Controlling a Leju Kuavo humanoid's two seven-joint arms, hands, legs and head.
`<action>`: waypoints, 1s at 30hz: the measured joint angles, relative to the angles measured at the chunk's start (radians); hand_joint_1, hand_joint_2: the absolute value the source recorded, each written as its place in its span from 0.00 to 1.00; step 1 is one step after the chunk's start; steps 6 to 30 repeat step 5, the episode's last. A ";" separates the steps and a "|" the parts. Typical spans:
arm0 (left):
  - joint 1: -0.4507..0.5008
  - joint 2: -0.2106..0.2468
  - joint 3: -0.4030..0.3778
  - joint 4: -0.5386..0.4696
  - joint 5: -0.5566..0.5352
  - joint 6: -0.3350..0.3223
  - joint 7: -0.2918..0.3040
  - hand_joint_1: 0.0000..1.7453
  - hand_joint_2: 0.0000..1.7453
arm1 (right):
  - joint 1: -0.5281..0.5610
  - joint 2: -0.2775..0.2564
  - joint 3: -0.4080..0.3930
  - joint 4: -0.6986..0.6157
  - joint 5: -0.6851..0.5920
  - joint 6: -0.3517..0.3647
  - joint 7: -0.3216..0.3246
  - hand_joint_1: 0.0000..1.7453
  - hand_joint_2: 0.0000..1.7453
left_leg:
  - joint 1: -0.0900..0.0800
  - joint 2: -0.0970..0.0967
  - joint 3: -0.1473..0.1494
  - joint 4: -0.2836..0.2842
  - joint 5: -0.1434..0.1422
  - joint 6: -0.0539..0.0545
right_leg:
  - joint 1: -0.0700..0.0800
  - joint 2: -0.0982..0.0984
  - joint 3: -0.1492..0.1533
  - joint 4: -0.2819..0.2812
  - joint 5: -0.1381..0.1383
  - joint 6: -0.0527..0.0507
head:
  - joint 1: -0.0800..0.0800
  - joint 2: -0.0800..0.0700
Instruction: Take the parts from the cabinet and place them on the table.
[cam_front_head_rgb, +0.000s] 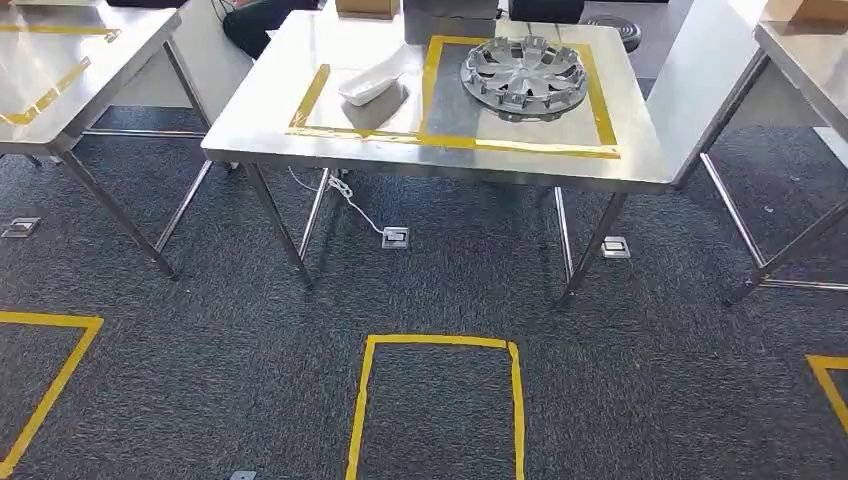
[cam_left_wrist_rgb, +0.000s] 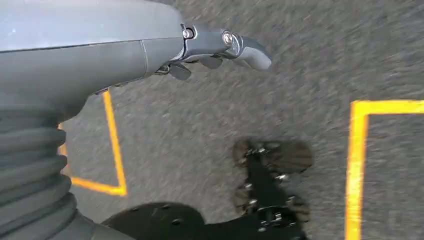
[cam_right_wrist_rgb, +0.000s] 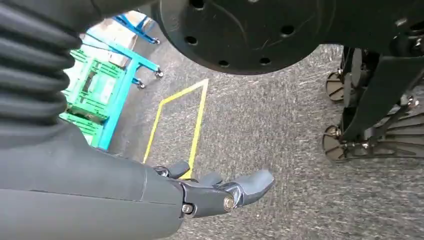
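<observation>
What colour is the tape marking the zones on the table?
Yellow tape, clearest in the head view.

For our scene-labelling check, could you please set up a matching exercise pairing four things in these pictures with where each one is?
Things:
1. hubcap
2. white part
3. floor socket
4. green crates

Places:
A. on the carpet under the table
B. in the table's left taped rectangle
C. on a blue trolley
D. in the table's right taped rectangle

Pairs: 1-D, 2-B, 3-A, 4-C

Bare steel flanks the white part (cam_front_head_rgb: 375, 80) and hubcap (cam_front_head_rgb: 523, 76) — boxes (cam_front_head_rgb: 366, 8) crowd the table's (cam_front_head_rgb: 280, 110) far edge.
</observation>
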 joint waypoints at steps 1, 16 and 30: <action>0.000 -0.002 0.009 0.007 0.008 -0.013 0.011 0.00 1.00 | 0.000 0.000 0.000 0.000 0.000 0.000 -0.008 0.00 1.00 | 0.000 0.000 0.000 0.000 0.000 0.000 | 0.000 0.000 0.000 0.000 0.000 0.000 | 0.000 0.000; 0.005 -0.011 0.046 0.021 0.047 -0.047 0.022 0.00 1.00 | 0.001 0.000 0.001 0.000 -0.005 0.000 -0.017 0.00 1.00 | 0.000 0.000 -0.001 0.000 0.001 0.001 | -0.001 0.000 -0.001 0.000 0.001 0.001 | 0.000 0.000; 0.005 -0.011 0.046 0.021 0.047 -0.047 0.022 0.00 1.00 | 0.001 0.000 0.001 0.000 -0.005 0.000 -0.017 0.00 1.00 | 0.000 0.000 -0.001 0.000 0.001 0.001 | -0.001 0.000 -0.001 0.000 0.001 0.001 | 0.000 0.000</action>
